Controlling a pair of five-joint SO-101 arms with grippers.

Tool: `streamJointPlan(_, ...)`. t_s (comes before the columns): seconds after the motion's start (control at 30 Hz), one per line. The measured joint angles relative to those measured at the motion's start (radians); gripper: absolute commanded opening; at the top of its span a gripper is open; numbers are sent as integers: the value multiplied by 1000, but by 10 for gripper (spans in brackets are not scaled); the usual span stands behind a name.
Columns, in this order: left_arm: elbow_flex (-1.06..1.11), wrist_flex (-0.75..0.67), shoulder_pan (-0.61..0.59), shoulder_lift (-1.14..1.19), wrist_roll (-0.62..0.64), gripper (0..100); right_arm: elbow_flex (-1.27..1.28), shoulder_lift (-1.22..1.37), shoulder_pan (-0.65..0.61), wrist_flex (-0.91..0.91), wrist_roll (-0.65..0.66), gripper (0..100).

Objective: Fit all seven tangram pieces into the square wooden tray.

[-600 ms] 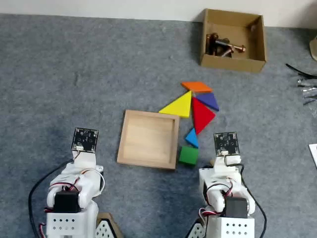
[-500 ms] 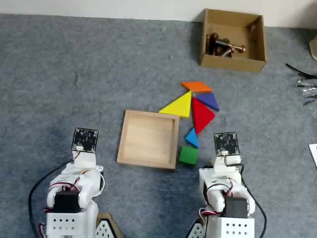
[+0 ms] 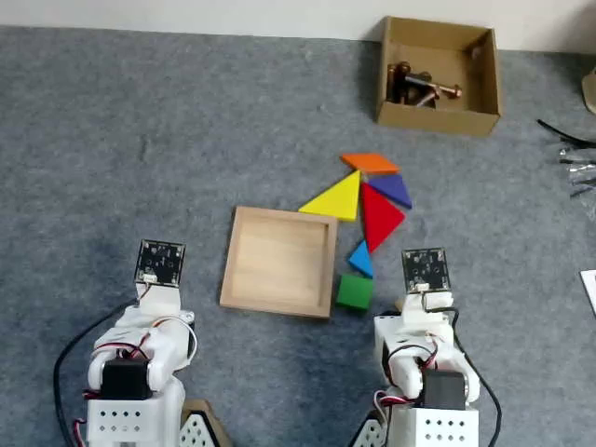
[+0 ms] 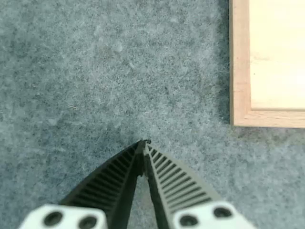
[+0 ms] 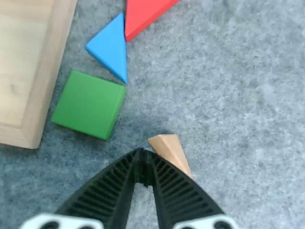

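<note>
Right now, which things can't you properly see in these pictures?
Tan piece: right wrist view, partly behind the right gripper; shape unclear.
Red triangle: right wrist view, cut by the edge.
Metal items in the cardboard box: high view, too small.

Grey felt counter [image 5: 238, 86], dark ribbed fingers [image 5: 119, 183] pressed together, tan triangle [image 5: 169, 149] lying against their tips, green square [image 5: 88, 104] just beside the tray [image 5: 46, 71] rim, blue triangle [image 5: 112, 46] between green square and red piece [image 5: 143, 14], close to both
</note>
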Motion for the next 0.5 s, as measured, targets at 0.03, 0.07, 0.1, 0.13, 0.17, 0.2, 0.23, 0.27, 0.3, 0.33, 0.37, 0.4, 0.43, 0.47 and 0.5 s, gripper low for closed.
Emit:
streamJointPlan(0.03,0,0,0,0,0,5,0,0,0,0,0,5)
streamJointPlan(0.07,0,0,2,0,0,5,0,0,2,0,0,5)
streamJointPlan(0.1,0,0,8,0,0,5,0,0,15,0,0,5)
streamJointPlan(0.13,0,0,12,0,0,5,0,0,38,0,0,5)
streamJointPlan(0.17,0,0,15,0,0,5,0,0,66,0,0,5)
streamJointPlan(0.2,0,0,15,0,0,5,0,0,97,0,0,5)
streamJointPlan(0.23,0,0,15,0,0,5,0,0,130,0,0,5)
streamJointPlan(0.27,0,0,15,0,0,5,0,0,166,0,0,5)
streamJointPlan(0.3,0,0,15,0,0,5,0,0,196,0,0,5)
streamJointPlan(0.33,0,0,15,0,0,5,0,0,229,0,0,5)
streamJointPlan(0.37,0,0,15,0,0,5,0,0,256,0,0,5)
streamJointPlan(0.4,0,0,15,0,0,5,0,0,282,0,0,5)
streamJointPlan(0.43,0,0,15,0,0,5,0,0,304,0,0,5)
streamJointPlan(0.47,0,0,15,0,0,5,0,0,324,0,0,5)
streamJointPlan(0.5,0,0,15,0,0,5,0,0,338,0,0,5)
